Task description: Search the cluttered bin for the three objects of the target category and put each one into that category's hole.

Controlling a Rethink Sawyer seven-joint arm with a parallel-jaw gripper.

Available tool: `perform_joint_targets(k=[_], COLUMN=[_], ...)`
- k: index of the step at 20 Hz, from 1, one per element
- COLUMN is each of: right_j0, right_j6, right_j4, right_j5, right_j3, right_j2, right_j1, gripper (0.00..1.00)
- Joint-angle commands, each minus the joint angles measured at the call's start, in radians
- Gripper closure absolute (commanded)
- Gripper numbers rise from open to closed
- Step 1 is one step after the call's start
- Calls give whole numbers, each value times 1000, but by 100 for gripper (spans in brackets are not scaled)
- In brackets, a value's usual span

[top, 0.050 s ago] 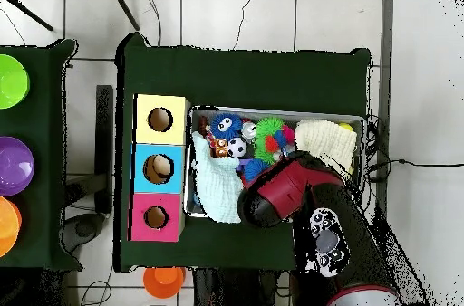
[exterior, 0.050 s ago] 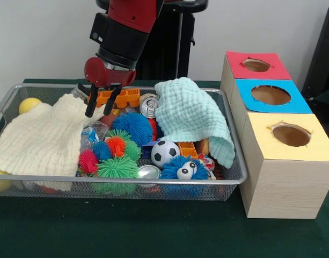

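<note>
My gripper [exterior, 0.050 s ago: 101,104] hangs open at the back left of the wire bin [exterior, 0.050 s ago: 236,161], its black fingers [exterior, 0.050 s ago: 90,106] just above the edge of a cream cloth [exterior, 0.050 s ago: 43,140], nothing between them. Right behind the fingers lies an orange plastic toy [exterior, 0.050 s ago: 126,97]. A soda can [exterior, 0.050 s ago: 149,105] leans beside a mint cloth [exterior, 0.050 s ago: 194,115]. Blue [exterior, 0.050 s ago: 133,127], green [exterior, 0.050 s ago: 117,169], orange [exterior, 0.050 s ago: 116,145] and pink [exterior, 0.050 s ago: 88,161] spiky balls, a soccer ball [exterior, 0.050 s ago: 164,153] and a blue fuzzy ball with eyes [exterior, 0.050 s ago: 183,172] fill the middle. Overhead, the arm [top, 0.050 s ago: 290,189] hides the gripper.
Three wooden boxes with round holes stand right of the bin: red top [exterior, 0.050 s ago: 255,65], blue top [exterior, 0.050 s ago: 270,95], yellow top [exterior, 0.050 s ago: 290,135]. A yellow ball [exterior, 0.050 s ago: 29,105] sits in the bin's back left corner. Overhead, coloured bowls [top, 0.050 s ago: 11,165] lie on a side table.
</note>
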State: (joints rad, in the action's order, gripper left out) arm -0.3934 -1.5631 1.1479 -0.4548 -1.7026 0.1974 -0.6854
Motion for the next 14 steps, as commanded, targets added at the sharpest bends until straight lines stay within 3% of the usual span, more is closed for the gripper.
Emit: perform_joint_targets(k=[1, 14], right_j0=[9, 34], right_j6=[-133, -124], right_j4=[55, 23], right_j5=[104, 136], right_j3=[45, 64], right_j2=[-33, -88], right_j1=[44, 85], gripper=[0, 0])
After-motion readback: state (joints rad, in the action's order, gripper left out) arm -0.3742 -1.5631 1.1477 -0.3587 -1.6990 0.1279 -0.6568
